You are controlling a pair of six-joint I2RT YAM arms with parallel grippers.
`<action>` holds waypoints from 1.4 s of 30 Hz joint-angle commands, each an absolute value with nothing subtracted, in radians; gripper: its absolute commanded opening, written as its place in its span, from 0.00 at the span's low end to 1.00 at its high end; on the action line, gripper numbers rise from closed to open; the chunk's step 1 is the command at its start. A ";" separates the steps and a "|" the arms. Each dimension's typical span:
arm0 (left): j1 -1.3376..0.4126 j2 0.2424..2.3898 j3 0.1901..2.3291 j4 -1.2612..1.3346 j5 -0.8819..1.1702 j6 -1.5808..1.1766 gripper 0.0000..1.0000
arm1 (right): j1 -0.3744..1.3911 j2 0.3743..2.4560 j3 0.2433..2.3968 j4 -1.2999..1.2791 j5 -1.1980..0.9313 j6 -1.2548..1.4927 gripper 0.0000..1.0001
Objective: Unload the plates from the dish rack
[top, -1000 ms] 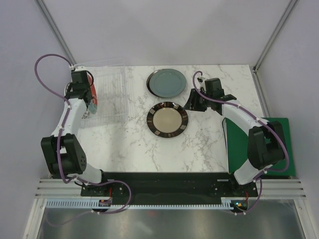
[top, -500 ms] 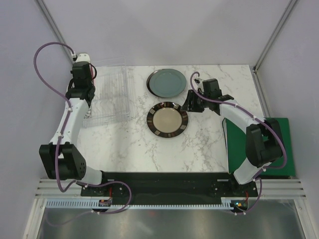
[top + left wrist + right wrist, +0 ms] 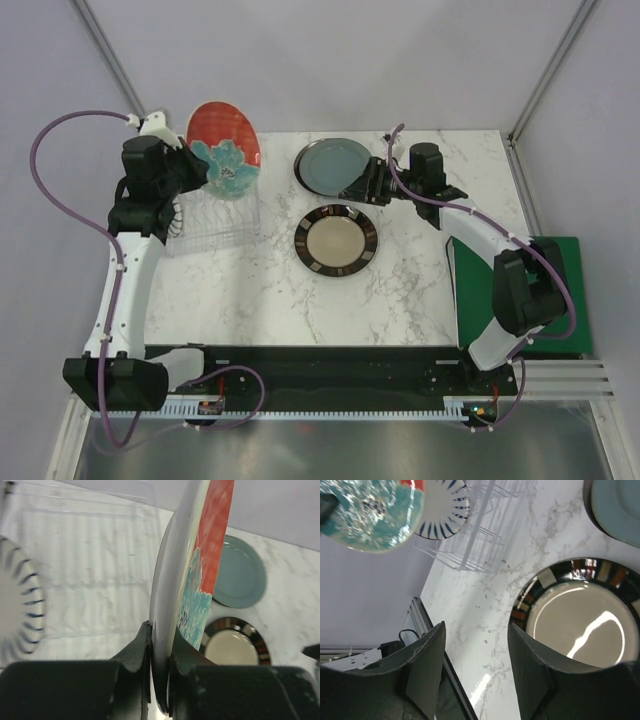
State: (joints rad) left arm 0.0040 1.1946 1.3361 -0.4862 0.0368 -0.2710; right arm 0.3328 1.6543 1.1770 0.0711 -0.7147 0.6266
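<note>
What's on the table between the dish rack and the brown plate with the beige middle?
Nothing: in the top view, only bare marble table separates the dish rack from the brown plate.

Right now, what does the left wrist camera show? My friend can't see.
Black jaws pinch a red plate with teal flowers, held on edge. Behind: the dish rack holding a striped plate, left; a grey-teal plate and black-rimmed plate on the table, right.
</note>
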 commanded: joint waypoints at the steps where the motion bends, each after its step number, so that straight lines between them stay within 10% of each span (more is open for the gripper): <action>1: -0.037 1.109 1.214 -0.207 0.365 -0.526 0.02 | 0.351 1.692 1.232 0.267 -0.815 0.722 0.61; 22: -0.170 1.161 0.963 0.178 0.624 -0.833 0.02 | 0.399 1.861 1.198 0.615 -0.887 0.919 0.64; 25: -0.181 1.184 0.942 0.199 0.640 -0.848 0.02 | 0.400 1.885 1.193 0.730 -0.922 0.997 0.57; 29: -0.192 1.172 0.916 0.201 0.615 -0.845 0.02 | 0.400 1.908 1.167 0.841 -0.937 1.080 0.02; 31: -0.190 1.166 0.931 0.132 0.582 -0.803 0.04 | 0.400 1.888 1.146 0.777 -0.908 1.016 0.00; 36: -0.192 1.132 1.043 -0.139 0.349 -0.620 0.58 | 0.399 1.740 1.144 0.262 -0.725 0.686 0.00; 37: -0.190 1.124 1.058 -0.185 0.292 -0.557 0.86 | 0.396 1.703 1.144 0.217 -0.677 0.640 0.00; 42: -0.190 1.088 1.150 -0.350 -0.093 -0.373 0.96 | 0.368 1.643 1.091 0.077 -0.608 0.594 0.00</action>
